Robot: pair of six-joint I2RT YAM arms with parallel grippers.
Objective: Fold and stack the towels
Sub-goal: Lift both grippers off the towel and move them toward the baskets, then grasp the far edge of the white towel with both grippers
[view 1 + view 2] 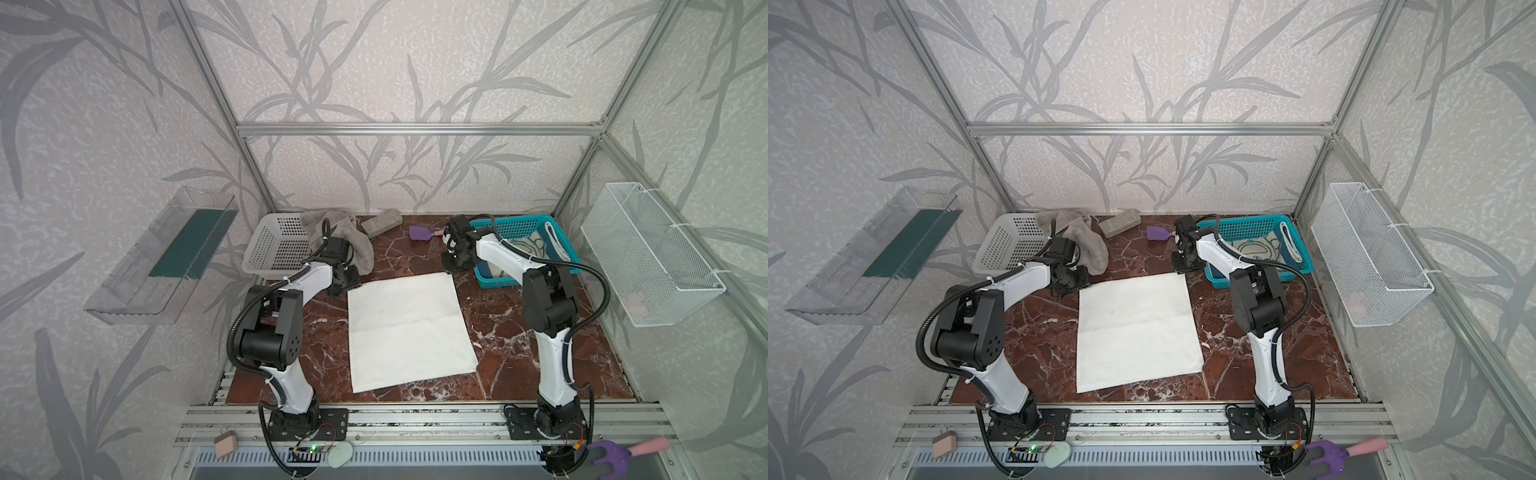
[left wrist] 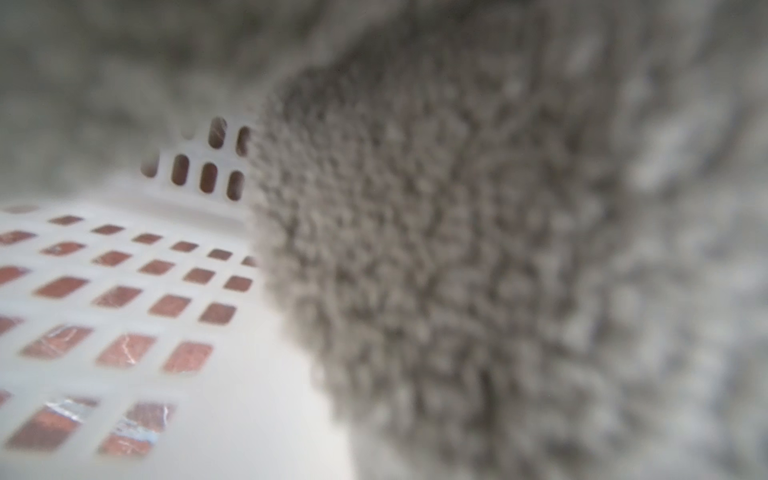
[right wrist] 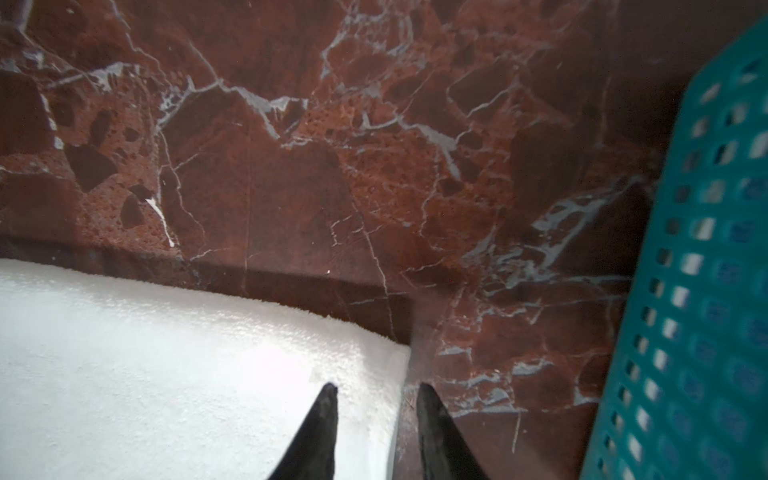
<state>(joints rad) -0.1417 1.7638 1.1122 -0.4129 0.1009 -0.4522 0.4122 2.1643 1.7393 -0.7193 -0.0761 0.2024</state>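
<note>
1. Your right gripper [image 3: 375, 386] stands narrowly parted astride a far corner of the white towel [image 3: 166, 374], which lies flat on the table [image 3: 291, 166].
2. Your left gripper [image 1: 347, 280] hides its jaws; their state cannot be told. The grey towel [image 1: 357, 245] drapes over the white basket [image 1: 270, 249] beside it.

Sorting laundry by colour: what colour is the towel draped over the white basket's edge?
The towel is grey-taupe, clearest in the left wrist view.

Clearance around right gripper [image 3: 376, 388]
Ahead of gripper: bare tabletop [image 3: 291, 166], passable. To one side: teal basket [image 3: 706, 291] wall, near.
</note>
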